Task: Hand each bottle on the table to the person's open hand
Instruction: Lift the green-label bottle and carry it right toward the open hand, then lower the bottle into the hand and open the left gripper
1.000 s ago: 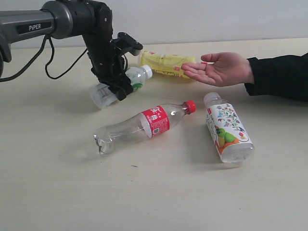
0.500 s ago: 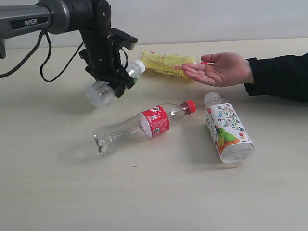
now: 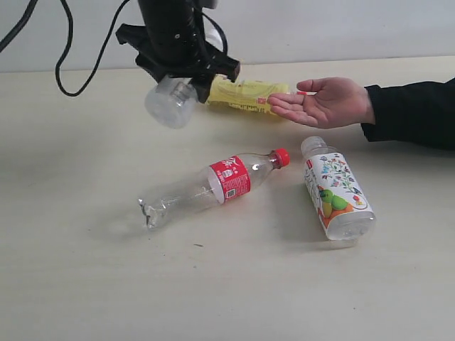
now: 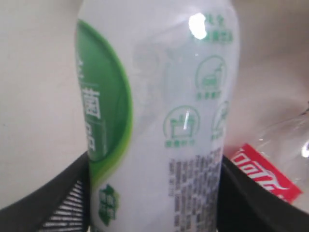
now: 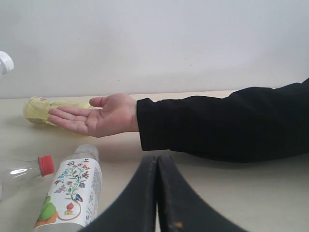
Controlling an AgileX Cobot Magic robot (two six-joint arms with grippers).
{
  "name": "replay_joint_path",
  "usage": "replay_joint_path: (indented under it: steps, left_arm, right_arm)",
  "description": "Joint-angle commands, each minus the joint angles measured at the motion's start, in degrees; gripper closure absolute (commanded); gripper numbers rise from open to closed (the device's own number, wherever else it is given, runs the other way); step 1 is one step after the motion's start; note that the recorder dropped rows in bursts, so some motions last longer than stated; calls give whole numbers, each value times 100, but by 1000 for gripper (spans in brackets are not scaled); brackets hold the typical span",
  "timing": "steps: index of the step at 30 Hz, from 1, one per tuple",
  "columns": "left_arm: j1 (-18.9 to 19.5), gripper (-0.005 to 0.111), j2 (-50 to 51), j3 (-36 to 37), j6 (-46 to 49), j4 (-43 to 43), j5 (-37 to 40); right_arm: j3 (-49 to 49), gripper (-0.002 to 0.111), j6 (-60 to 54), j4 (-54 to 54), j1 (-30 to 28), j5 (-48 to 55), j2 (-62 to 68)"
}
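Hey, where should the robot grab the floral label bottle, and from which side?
Grip the floral bottle across its labelled middle, coming straight down from above. It lies flat on the table with both long sides clear, leaving room to straddle its width.

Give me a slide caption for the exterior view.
Left gripper holds the green-label bottle above the table, near the open hand.

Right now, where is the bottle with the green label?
In the exterior view, upper left: the green-label bottle is clamped in the left gripper, held above the table, just left of the yellow bottle.
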Motion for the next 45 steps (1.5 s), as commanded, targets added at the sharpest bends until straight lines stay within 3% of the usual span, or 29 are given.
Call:
replay_joint_path:
  steps: [1,11,15,18,22,25,31,36,45]
  left_arm:
    - [-376,107,-215,-10,-1005,229,35]
    - [-995,107,-171,-542,-2225,190,35]
    - [-1133,107,-101,-787,-2494,-527,-87]
    - [-1144,107,326,-1323,-2483,-1093,-59]
    - [-1243,107,1058,-2315,-2545,-1167,-344]
    - [-1217,107,1597,-2890,-2772,-1159,-842]
    - [-1008,107,2115,-2990,-3429,-1271,-1796]
    - [-879,107,2284,-2990,-3526,-1316,-1906]
    - [-673,107,2529,-2990,-3035,-2501,-2173]
  right_arm:
    - [29,108,-33,-42,18,-31,-30]
    - [29,108,-30,-42,18,-31,-30]
    - [29,108,-16,-42,18,-31,-30]
    - [29,108,-16,-42,18,-31,-30]
    - [29,108,-27,-42,18,-31,-30]
    - [29,108,-27,-42,18,-31,-30]
    - [29,108,-28,-42,18,-45,-30]
    - [29,108,-28,-42,18,-32,-30]
    - [29,108,-28,-42,18,-32,-30]
